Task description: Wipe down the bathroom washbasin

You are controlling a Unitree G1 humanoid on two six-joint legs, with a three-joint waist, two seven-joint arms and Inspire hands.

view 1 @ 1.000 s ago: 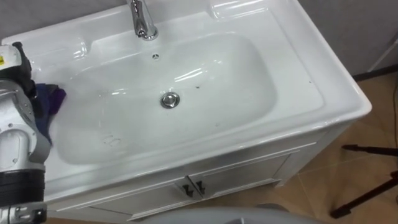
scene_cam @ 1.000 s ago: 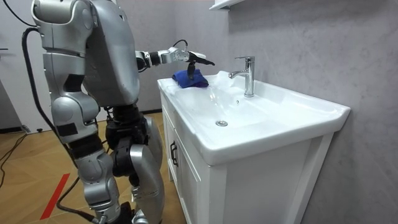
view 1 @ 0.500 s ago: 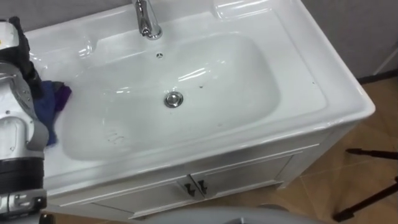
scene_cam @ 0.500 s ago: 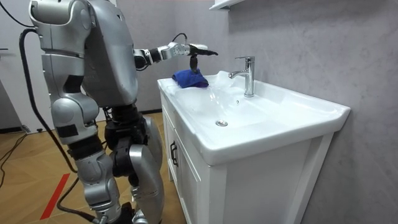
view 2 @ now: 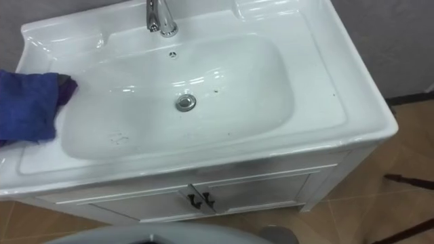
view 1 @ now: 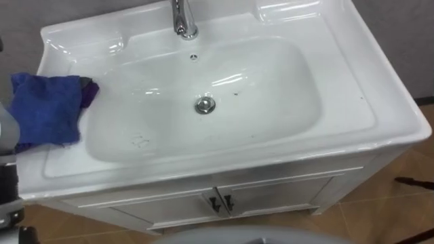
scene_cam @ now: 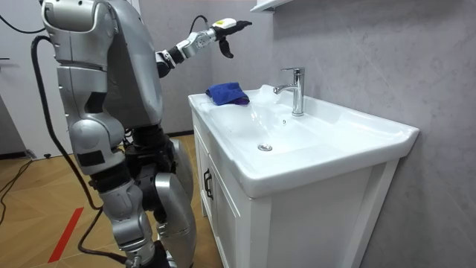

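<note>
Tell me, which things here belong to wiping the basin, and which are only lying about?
For the job:
basin
blue cloth, lying on its left ledge
left hand, held high, open and empty

Not for the job:
tap
drain
cabinet doors

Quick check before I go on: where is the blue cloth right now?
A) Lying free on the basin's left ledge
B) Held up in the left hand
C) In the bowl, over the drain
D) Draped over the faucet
A: the blue cloth lies on the left ledge of the basin, outside the bowl, while the left hand hangs in the air above it, open and holding nothing.
</note>
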